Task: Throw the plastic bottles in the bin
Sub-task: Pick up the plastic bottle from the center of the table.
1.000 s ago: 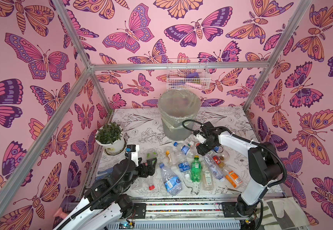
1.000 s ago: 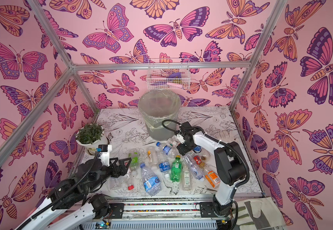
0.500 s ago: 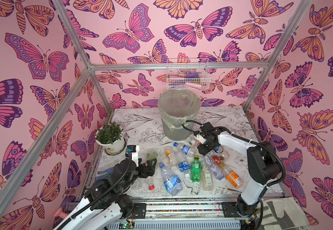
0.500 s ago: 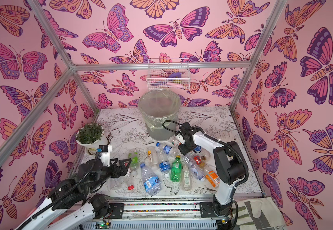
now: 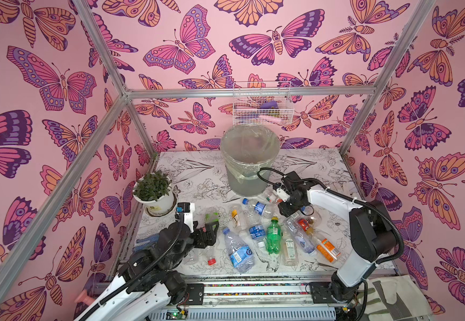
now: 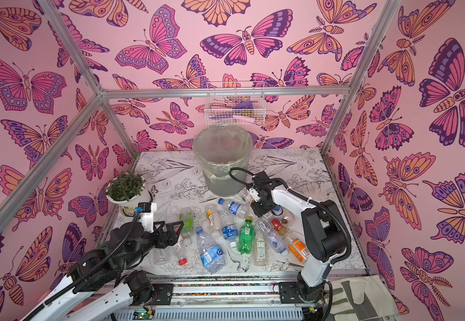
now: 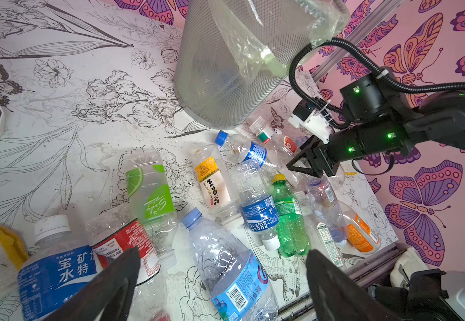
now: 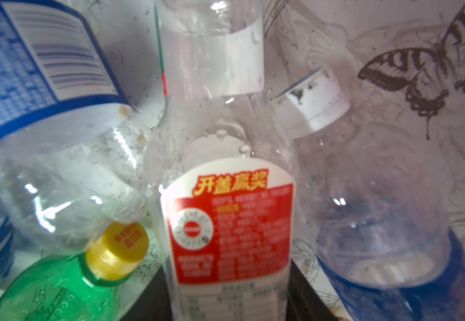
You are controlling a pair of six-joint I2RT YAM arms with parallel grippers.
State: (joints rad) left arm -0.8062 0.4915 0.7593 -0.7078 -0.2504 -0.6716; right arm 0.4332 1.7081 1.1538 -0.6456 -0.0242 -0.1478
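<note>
Me: Since a second ago my right gripper (image 5: 288, 211) has stayed low in the pile and its jaws have drawn closer. My left arm has not shifted.

You: Take me across from the left, then.

Me: A white flowerpot (image 5: 156, 201) stands by the left wall. Just to its right my left gripper (image 5: 210, 232) hovers over the near-left bottles, jaws spread wide with nothing between them.

You: And the task's things?

Me: The plastic bottles (image 5: 253, 230) lie scattered on the table (image 5: 198, 172), in front of the bin (image 5: 242, 183). It stands upright at the back middle.

You: The right side?

Me: My right gripper is down just right of the bin's foot. In the right wrist view a clear red-labelled bottle (image 8: 225, 216) lies between my fingers (image 8: 306, 294), with a green bottle (image 8: 59, 289) beside it. Whether the fingers already press it, I cannot tell.
</note>
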